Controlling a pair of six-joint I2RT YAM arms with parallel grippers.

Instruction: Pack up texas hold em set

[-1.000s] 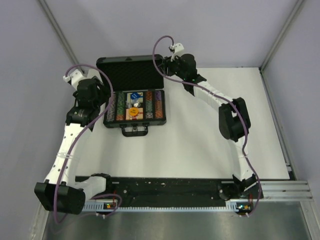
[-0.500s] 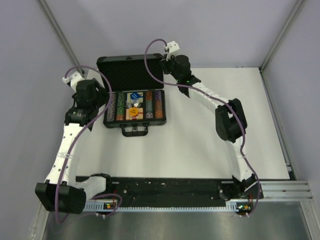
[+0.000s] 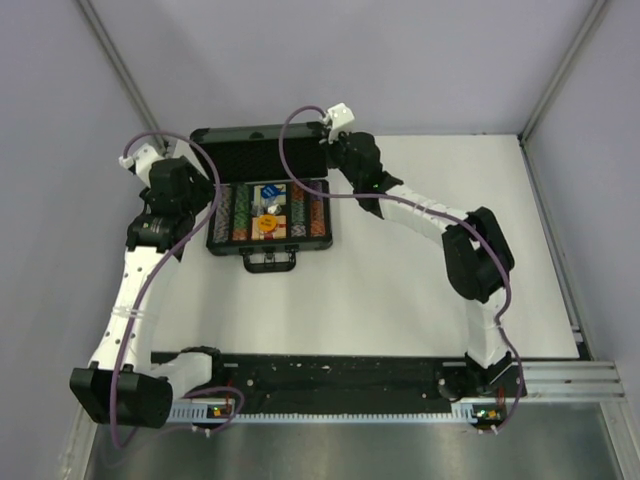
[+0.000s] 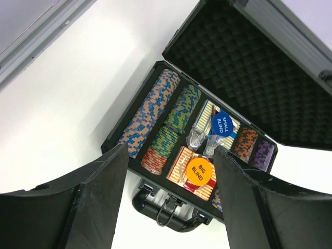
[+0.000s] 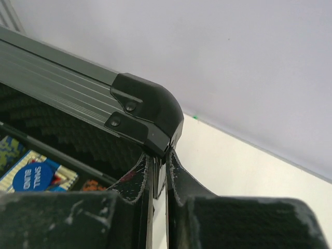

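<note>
White table (image 3: pixel 400 290), right hand (image 5: pixel 159 160) pinching briefcase lid (image 5: pixel 148 109) corner

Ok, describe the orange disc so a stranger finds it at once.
Look inside the open black briefcase, between the chip rows. The orange disc lies on a card deck nearest the handle. It reads BIG BLIND; the blue disc beyond reads SMALL BLIND.

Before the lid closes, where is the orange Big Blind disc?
Left wrist view: the orange disc lies on a card deck in the case's middle section, nearest the handle, with the blue Small Blind disc just behind.
</note>
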